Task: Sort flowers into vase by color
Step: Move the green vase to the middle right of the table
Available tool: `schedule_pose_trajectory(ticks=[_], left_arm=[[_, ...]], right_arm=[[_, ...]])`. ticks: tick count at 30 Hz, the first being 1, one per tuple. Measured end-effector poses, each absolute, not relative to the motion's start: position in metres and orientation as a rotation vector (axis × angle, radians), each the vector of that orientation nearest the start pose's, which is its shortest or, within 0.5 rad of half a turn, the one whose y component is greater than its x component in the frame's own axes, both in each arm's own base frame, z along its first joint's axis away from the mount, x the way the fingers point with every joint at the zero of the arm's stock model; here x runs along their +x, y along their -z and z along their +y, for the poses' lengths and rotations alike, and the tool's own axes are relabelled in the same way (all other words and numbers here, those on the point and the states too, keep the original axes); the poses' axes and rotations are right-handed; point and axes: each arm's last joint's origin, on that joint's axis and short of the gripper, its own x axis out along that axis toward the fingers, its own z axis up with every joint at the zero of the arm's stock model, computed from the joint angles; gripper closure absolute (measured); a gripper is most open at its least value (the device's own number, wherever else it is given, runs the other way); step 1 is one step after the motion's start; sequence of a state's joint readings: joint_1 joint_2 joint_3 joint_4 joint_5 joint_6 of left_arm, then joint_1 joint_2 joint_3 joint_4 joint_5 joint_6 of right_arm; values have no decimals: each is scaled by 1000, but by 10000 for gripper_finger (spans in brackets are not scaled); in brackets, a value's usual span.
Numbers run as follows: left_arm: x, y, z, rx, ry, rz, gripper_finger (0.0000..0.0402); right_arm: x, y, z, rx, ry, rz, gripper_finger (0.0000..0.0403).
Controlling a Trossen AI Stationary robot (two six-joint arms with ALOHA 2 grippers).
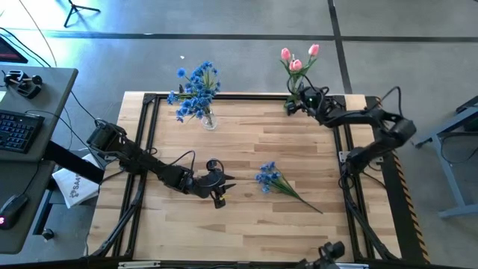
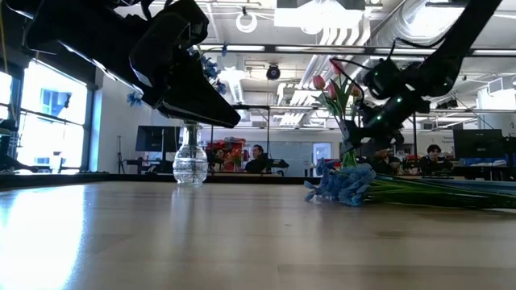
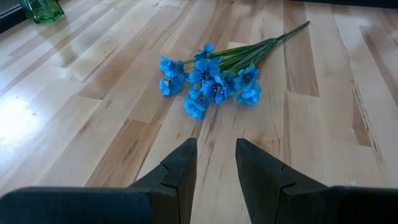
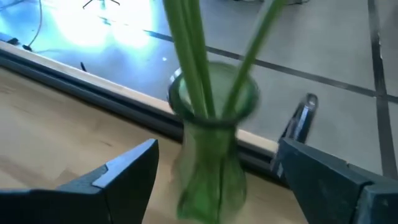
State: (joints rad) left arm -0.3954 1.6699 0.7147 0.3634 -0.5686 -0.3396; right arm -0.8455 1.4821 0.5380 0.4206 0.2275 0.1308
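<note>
Right gripper [image 4: 214,171] open wide around green vase [image 4: 208,162] with pink tulips [image 1: 297,60], far right. Left gripper [image 3: 216,165] slightly open, empty, near blue flowers [image 3: 208,78].

Setting: open-plan robotics lab or industrial office space. Evidence: wooden desk [image 1: 224,217] edged with a black metal frame [image 1: 224,96], standing on a grey concrete floor [image 1: 403,45] marked with dark lines. Beside it, a workstation with keyboard [image 1: 16,131] and mouse [image 1: 9,203], plus loose cables. Low view shows exposed ceiling ducts [image 2: 355,24] and strip lighting, large windows [image 2: 48,113], monitors [image 2: 477,143], and people seated at desks [image 2: 258,158] in the background.
</note>
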Motion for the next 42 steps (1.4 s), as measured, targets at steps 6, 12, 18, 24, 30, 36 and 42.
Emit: schedule_pose_trajectory(ticks=[6,12,18,24,30,36,42], left_arm=[[295,-149,-106,-75,-258,485,300],[295,-149,-106,-81,-259,485,300],[295,-149,-106,-81,-259,485,300],[295,-149,-106,-80,-259,485,300],[294,-149,-108,-83,-244,489,300],[293,-149,-112,-78,-229,492,300],[293,-149,-113,-75,-227,492,300]], right_arm=[[189,-156,-222,281,1072,442,97],[192,-155,-225,272,1067,453,159],[193,-153,-223,266,1053,488,278],[202,-162,-202,268,957,531,311],[209,-181,-157,232,860,588,311],[185,-163,-102,248,833,526,311],[164,-152,-75,255,918,452,311]])
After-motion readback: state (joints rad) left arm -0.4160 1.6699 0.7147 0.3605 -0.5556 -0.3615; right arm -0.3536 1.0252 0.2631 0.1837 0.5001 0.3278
